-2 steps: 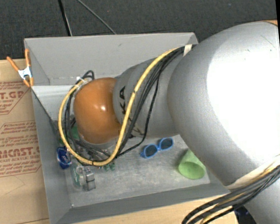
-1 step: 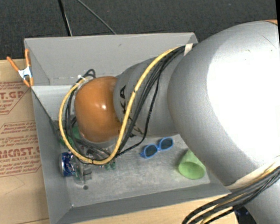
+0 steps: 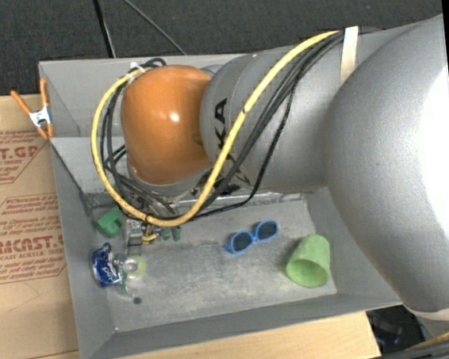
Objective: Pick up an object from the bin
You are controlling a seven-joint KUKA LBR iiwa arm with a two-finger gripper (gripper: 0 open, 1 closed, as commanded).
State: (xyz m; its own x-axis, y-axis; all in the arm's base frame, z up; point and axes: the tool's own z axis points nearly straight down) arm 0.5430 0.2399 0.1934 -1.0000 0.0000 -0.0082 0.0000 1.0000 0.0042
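Camera view: scuffed grey bin floor [image 3: 211,284]

Even, fairly bright light from above. A white highlight sits on the orange cover [image 3: 172,116]; the arm [image 3: 388,141] shades the bin [image 3: 212,291] floor at frame centre.

The bin [image 3: 222,304] is plain grey. In it lie a light green cup [image 3: 309,261], blue sunglasses [image 3: 251,236], a darker green block [image 3: 108,222] and a blue-and-clear wrapper [image 3: 104,267]. The arm's cover [image 3: 163,125] is orange and its cable [image 3: 262,83] yellow.
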